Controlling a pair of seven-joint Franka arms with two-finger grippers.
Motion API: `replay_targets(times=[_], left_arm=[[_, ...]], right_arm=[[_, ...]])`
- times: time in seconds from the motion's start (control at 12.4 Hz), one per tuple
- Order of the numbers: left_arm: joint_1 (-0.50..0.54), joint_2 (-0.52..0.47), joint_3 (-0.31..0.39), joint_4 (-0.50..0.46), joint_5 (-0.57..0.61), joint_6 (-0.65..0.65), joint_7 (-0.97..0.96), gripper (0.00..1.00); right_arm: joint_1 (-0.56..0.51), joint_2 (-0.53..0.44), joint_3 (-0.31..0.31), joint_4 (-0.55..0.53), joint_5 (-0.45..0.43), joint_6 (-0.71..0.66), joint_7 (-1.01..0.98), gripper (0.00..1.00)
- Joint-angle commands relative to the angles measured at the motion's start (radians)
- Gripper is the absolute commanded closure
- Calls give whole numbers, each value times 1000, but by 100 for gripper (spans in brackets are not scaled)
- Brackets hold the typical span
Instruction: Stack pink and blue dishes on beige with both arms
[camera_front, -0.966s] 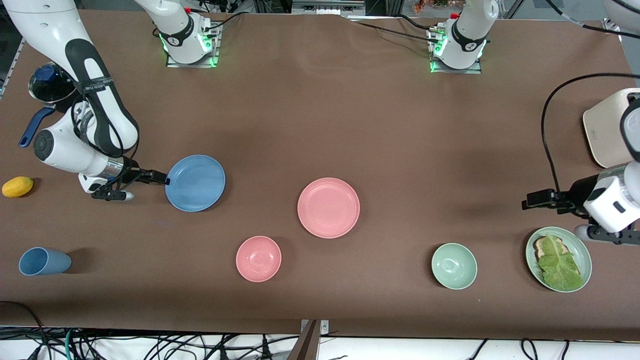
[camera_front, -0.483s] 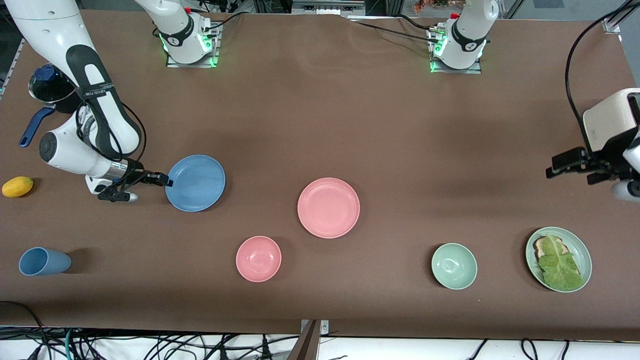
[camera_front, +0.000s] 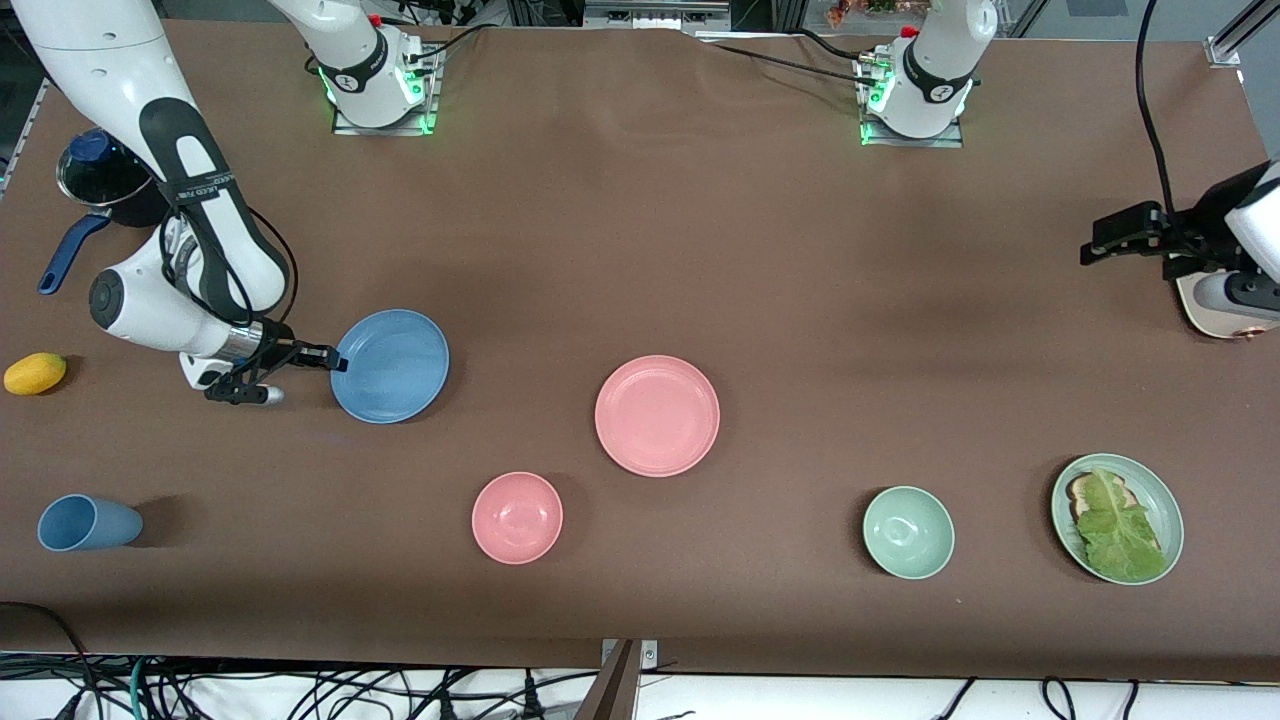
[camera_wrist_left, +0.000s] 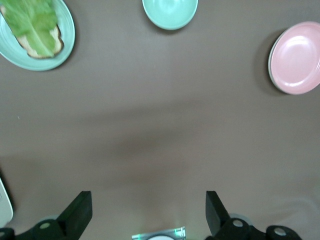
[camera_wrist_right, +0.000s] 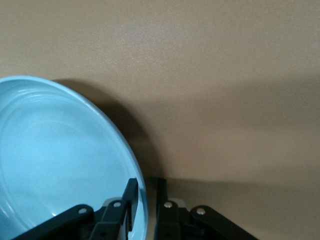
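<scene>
Right hand (camera_front: 335, 362) pinches blue plate (camera_front: 390, 366) rim | left hand (camera_front: 1100, 240) open, empty | risk: shallow rim grip may slip on lift.

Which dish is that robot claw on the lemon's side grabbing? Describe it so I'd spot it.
Start at the right arm's end of the table, where the lemon lies. The right gripper pinches the rim of the blue plate. It is flat, wide and plain blue, unlike the blue cup nearer the camera.
</scene>
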Motion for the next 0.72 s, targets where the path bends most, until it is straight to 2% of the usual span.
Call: replay_targets(times=[0.0,0.24,0.48,0.64], left_arm=[[-9,-95,3,-136,32,12,3,0],[-6,-124,3,-217,30,79,0,0],[-7,-192,4,-350,32,211,-6,0],[-9,-201,6,-377,33,241,-93,0]], right_arm=[[0,3,2,23,26,-8,-27,100],[0,-20,2,44,26,-34,-19,100],[0,-42,2,128,40,-217,-12,100],[2,-52,5,220,46,-378,66,100]])
